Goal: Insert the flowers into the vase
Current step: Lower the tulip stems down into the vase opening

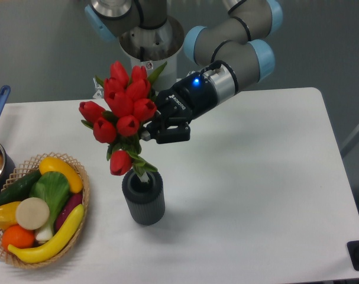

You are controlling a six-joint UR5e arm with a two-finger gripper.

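Gripper (151,134) is clamping the tulip bunch (121,112) by its stems, tips apparently just entering the ribbed vase (143,197) mouth; bunch is leaning left, risking stems catching the rim and tipping the vase.

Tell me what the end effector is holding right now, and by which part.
The end effector holds the flowers, gripped at the stems just below the red buds, on the side facing the arm. The stem ends sit at the mouth of the vase.
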